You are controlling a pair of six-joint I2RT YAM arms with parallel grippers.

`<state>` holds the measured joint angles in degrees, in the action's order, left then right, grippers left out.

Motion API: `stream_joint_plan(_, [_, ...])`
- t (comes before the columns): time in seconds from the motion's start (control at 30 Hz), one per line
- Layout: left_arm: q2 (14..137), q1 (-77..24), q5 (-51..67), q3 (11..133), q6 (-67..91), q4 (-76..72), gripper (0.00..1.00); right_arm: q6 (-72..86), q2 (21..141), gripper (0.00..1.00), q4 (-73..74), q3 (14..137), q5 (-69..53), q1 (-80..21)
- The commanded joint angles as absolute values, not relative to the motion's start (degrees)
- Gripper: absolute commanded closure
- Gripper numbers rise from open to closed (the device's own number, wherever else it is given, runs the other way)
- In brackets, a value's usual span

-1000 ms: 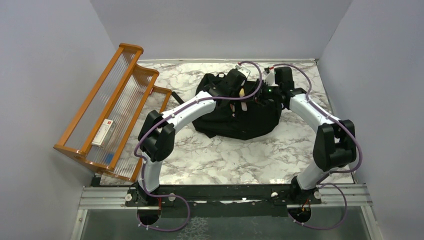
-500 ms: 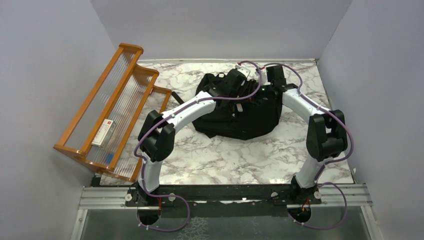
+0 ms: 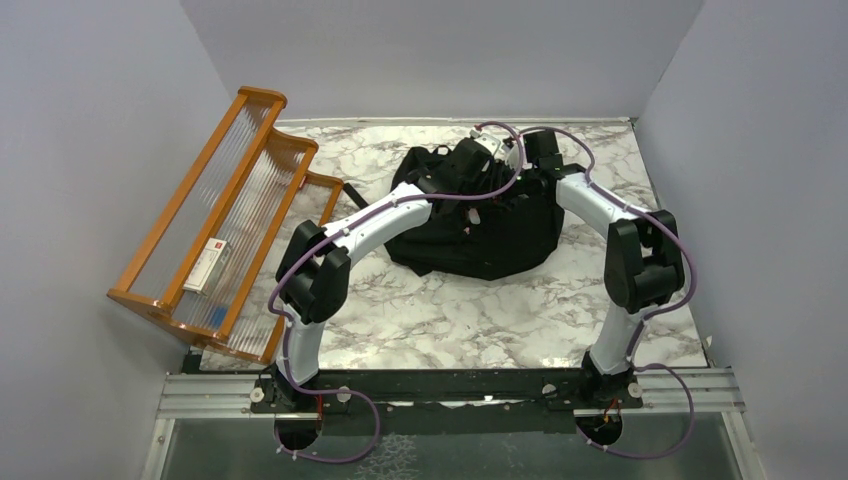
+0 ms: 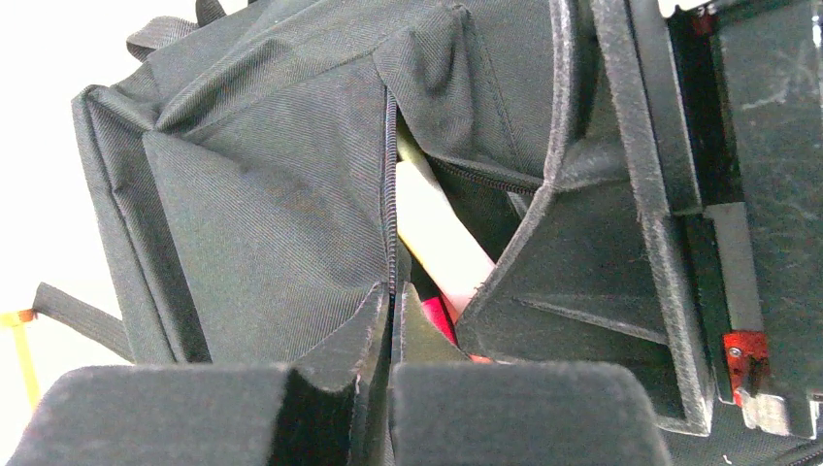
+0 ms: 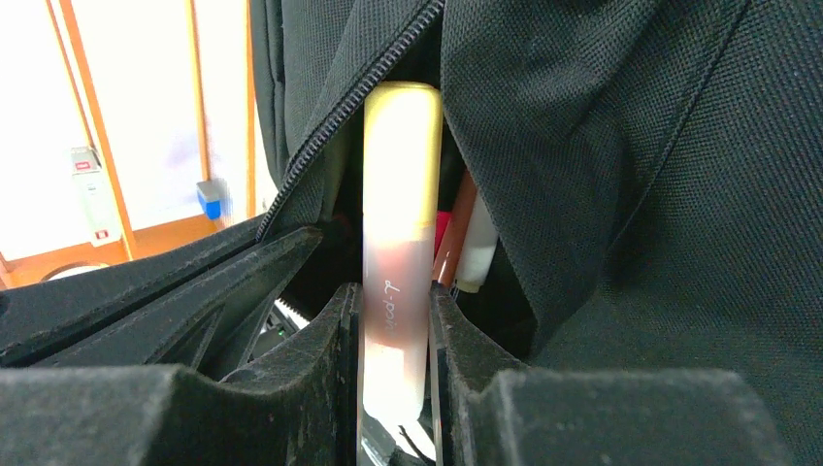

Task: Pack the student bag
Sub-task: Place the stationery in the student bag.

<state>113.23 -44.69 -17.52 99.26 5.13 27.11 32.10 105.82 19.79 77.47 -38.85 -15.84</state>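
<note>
Bag [image 3: 480,235], on desk [image 3: 420,310]: zip edge was pinched by closed left hand [image 4: 391,325], seemingly to hold it open; tube [image 5: 400,175] was gripped by right hand [image 5: 393,296], aimed inside.

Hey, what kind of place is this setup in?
Probably a robot lab cell: two arms bolted to a rail, a marble-look table boxed in by plain grey walls, with a bag and wooden rack as props.

Left arm [image 3: 380,222] and right arm [image 3: 592,207]: white shells, chunky black joints [image 3: 312,285], thin purple cables [image 3: 497,126] alongside; left gripper [image 4: 391,311] fingers [image 4: 194,417] matte black.
</note>
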Motion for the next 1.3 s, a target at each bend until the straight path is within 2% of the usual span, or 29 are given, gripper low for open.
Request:
stream_joint_plan(0.0, [109.8,-44.4,-17.1,99.1,5.4,25.4,1.00,33.4,107.0,0.99,17.8,79.4,-39.6,-16.4])
stream_joint_plan(0.37, [109.2,-44.4,-17.2,98.7,5.0,25.4,1.00,35.7,109.6,0.97,11.5,80.6,-35.6,-17.4])
stream_joint_plan(0.73, [109.5,-44.4,-17.0,98.7,5.0,25.4,1.00,34.3,108.7,0.74,10.9,79.8,-33.9,-18.7])
stream_joint_plan(1.27, [109.4,-44.4,-16.7,97.9,5.1,25.4,1.00,32.6,103.8,0.58,12.4,76.8,-31.2,-18.8])
